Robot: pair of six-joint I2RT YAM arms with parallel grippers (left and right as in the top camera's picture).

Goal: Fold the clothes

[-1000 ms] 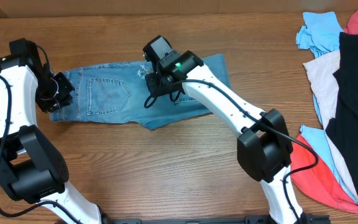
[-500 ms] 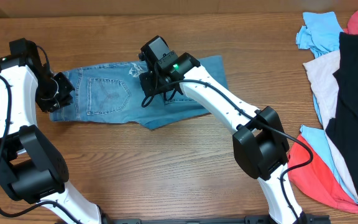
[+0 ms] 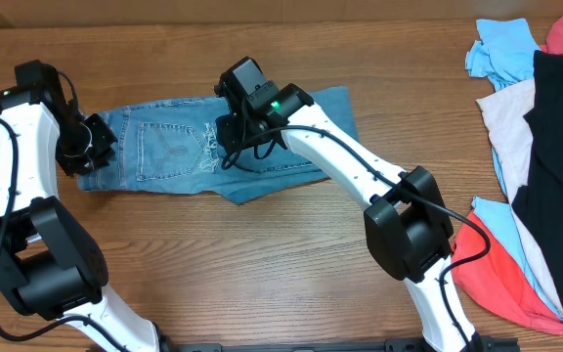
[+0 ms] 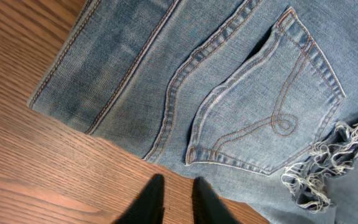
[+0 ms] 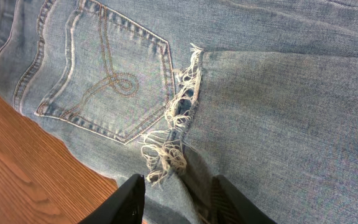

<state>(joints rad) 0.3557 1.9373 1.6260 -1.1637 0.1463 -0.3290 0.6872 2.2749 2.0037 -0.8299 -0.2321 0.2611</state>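
1. Wooden worktop (image 3: 262,254) carries everything; a heap of other garments (image 3: 545,147) lies along its right edge.
2. The jeans (image 3: 174,147) lie flat toward the far edge, left of the middle, well apart from the heap.
3. The frayed hem (image 5: 176,124) of a leg rests just beside a back pocket (image 4: 272,112). So I judge that the legs are already folded back over the seat.
4. It seems that one more fold is left, and a corner of denim pokes out on the near side.
5. The left gripper (image 4: 178,182) hangs at the left end of the jeans, over the denim. Its jaws are only a little apart and hold nothing.
6. The right gripper (image 5: 179,180) is above the frayed hem, with jaws moderately open and nothing pinched.
7. Much bare wood is free toward the near edge and between the jeans and the heap, so both arms can move easily.
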